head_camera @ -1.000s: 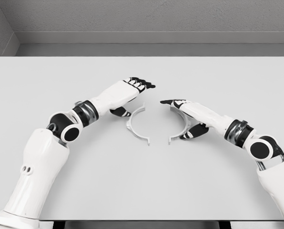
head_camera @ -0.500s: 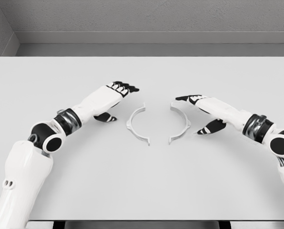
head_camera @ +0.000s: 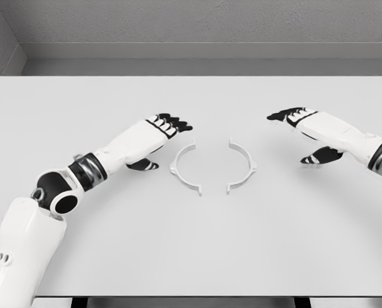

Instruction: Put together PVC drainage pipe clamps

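Note:
Two white half-ring clamp pieces lie on the white table (head_camera: pixel 191 244), facing each other with a gap between them. The left clamp half (head_camera: pixel 181 169) curves open toward the right; the right clamp half (head_camera: pixel 244 167) curves open toward the left. My left hand (head_camera: pixel 159 136) hovers just left of the left half, fingers relaxed and holding nothing. Well to the right of the right half, my right hand (head_camera: pixel 303 131) is open too, with its thumb hanging down.
A grey wall runs behind the table's far edge (head_camera: pixel 191 76). The table's front edge lies near the bottom of the picture.
My right hand has pulled away to the right, off the right clamp half. My left hand drew back left, then came slightly closer again. Both clamp halves stayed put.

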